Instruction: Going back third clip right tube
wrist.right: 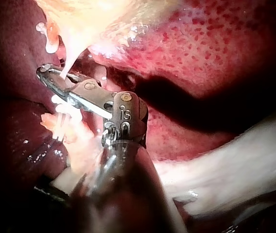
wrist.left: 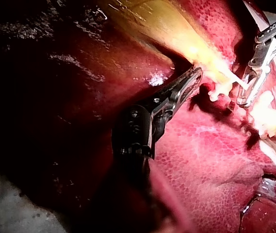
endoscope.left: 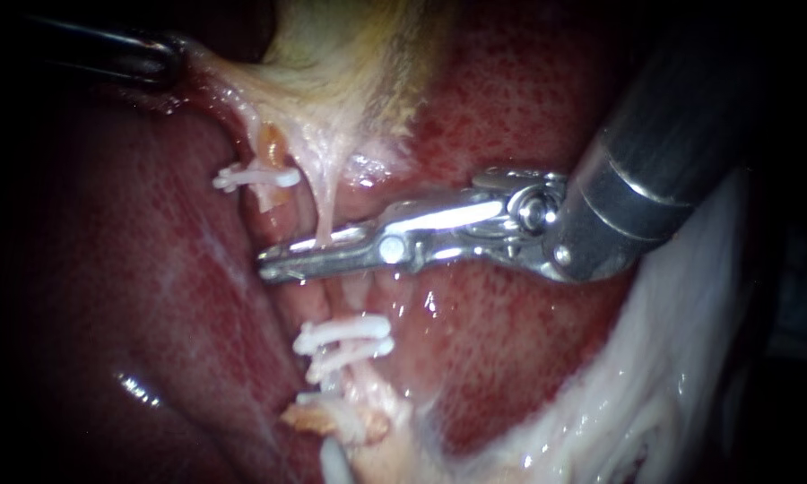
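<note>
My right instrument (endoscope.left: 269, 266) comes in from the upper right. Its metal jaws lie close together across the pale right tube (endoscope.left: 326, 202), which runs down from the gallbladder (endoscope.left: 332, 63) and enters between them. No clip shows inside the jaws. Below them, two white clips (endoscope.left: 345, 333) sit on the same tube. Another white clip (endoscope.left: 255, 177) sits on the left tube stump. In the right wrist view the tube (wrist.right: 69, 62) meets the jaws (wrist.right: 48, 75). My left instrument (endoscope.left: 166, 58), at the upper left, holds the gallbladder's edge; its jaws (wrist.left: 193, 75) lie shut on pale tissue.
Red liver (endoscope.left: 493, 108) surrounds the tubes on both sides. A pale white sheet of tissue (endoscope.left: 655, 376) runs along the lower right, under the right instrument's shaft. A frayed yellow-orange stump (endoscope.left: 332, 419) lies below the two clips.
</note>
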`<action>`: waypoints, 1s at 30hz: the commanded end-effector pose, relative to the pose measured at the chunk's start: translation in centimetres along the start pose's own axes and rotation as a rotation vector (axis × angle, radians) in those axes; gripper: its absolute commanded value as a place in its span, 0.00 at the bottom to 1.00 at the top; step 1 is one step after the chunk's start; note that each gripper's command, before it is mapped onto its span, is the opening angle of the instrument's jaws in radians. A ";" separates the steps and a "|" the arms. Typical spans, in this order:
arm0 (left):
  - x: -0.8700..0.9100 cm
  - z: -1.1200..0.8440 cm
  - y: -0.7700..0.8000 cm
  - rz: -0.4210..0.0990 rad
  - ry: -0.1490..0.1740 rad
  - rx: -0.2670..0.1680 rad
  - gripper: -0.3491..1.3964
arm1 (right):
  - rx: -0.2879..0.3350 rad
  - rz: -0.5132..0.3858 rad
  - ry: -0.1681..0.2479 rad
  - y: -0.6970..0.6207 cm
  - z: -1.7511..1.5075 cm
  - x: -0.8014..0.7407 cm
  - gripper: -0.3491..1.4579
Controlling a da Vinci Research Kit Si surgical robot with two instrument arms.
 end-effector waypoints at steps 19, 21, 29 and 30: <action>-0.01 -0.01 0.00 0.000 0.000 0.000 0.00 | -0.228 -0.345 -0.027 0.28 -0.40 -0.23 0.47; -0.01 -0.01 0.00 0.000 0.000 0.000 0.00 | -0.238 -0.425 -0.038 0.14 -0.52 -0.25 0.47; -0.01 -0.02 -0.01 0.000 0.000 0.000 0.00 | -0.318 -0.695 -0.071 -0.45 -1.06 -0.46 0.47; -0.01 -0.02 -0.01 0.001 0.000 0.000 0.00 | -0.329 -0.715 -0.072 -0.50 -1.10 -0.50 0.47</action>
